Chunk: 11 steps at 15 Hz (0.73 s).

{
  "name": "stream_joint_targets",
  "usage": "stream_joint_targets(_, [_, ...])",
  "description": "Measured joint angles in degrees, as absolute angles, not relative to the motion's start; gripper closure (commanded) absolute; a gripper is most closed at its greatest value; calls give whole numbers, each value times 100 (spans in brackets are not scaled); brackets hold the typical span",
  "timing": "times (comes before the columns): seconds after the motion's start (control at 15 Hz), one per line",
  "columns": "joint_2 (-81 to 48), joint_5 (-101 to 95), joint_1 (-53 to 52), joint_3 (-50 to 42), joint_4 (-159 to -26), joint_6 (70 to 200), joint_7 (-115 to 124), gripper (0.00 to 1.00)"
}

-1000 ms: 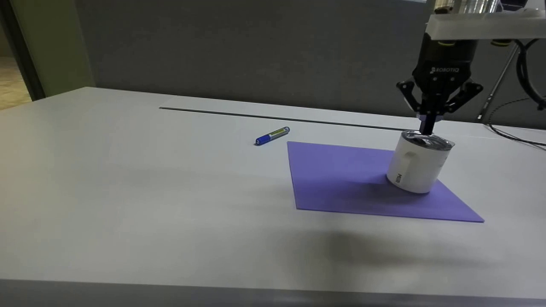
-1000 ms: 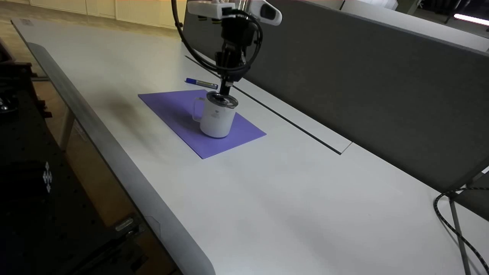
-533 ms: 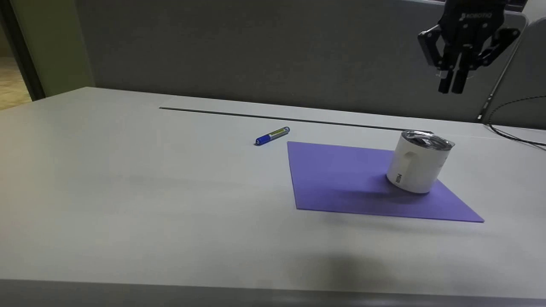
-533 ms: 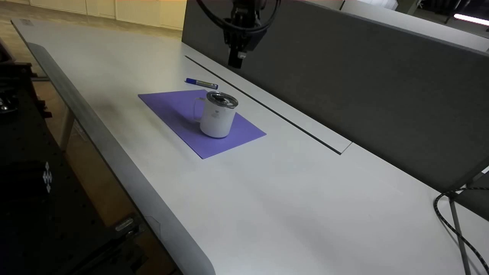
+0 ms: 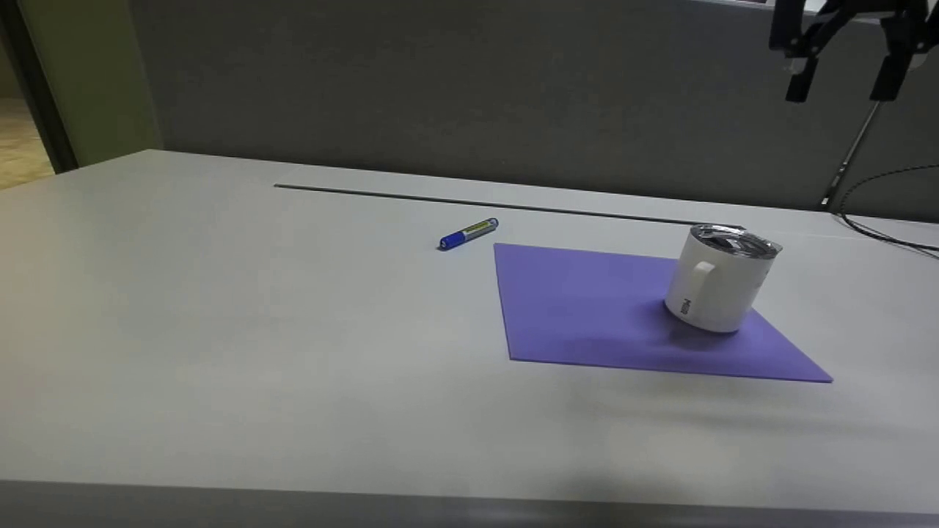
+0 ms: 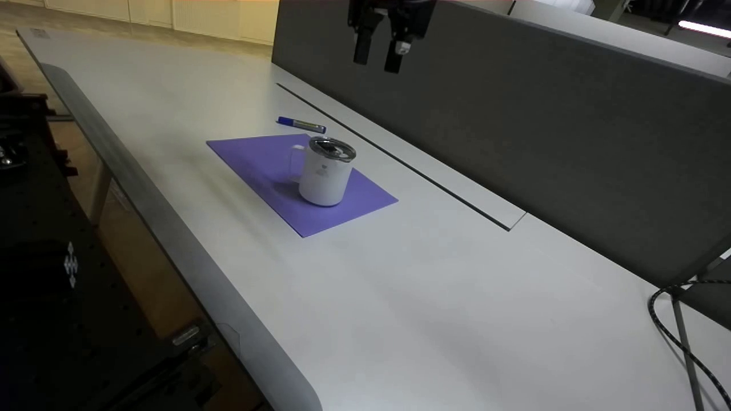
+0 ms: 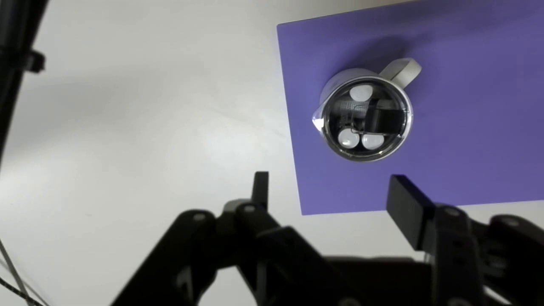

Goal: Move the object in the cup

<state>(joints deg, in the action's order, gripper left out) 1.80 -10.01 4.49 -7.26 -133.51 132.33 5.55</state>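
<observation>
The cup [image 5: 721, 282] is a white mug with a clear lid and a silvery rim. It stands upright on a purple sheet in both exterior views. In the wrist view the cup [image 7: 365, 117] lies above and between the fingers, its handle toward the upper right. Through the lid I see a black slider part and pale round spots; whether an object lies inside, I cannot tell. My gripper [image 5: 842, 95] hangs high above the table, clear of the cup. Its fingers stand wide apart with nothing between them, as the gripper [image 7: 328, 175] also shows in the wrist view.
A blue-capped marker [image 5: 469, 234] lies on the white table beyond the purple sheet [image 5: 579, 308]. A dark slot [image 6: 411, 165] runs along the table near the grey partition [image 6: 542, 114]. A black cable [image 6: 679, 337] lies at the table's far end.
A second ago the closed fingers were down at the cup's lid. The gripper has since risen well away from it and its fingers have spread. Cup, sheet and marker have not moved.
</observation>
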Motion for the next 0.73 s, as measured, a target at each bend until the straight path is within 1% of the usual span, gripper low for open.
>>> stream_joint_targets(0.2, [304, -884, 530, -726, -13331, 13181, 343, 0])
stream_joint_targets(0.53, [400, 14, 609, -757, -13291, 13135, -343, 0])
stream_joint_targets(0.73, [400, 146, 644, -787, -13233, 12970, -453, 0])
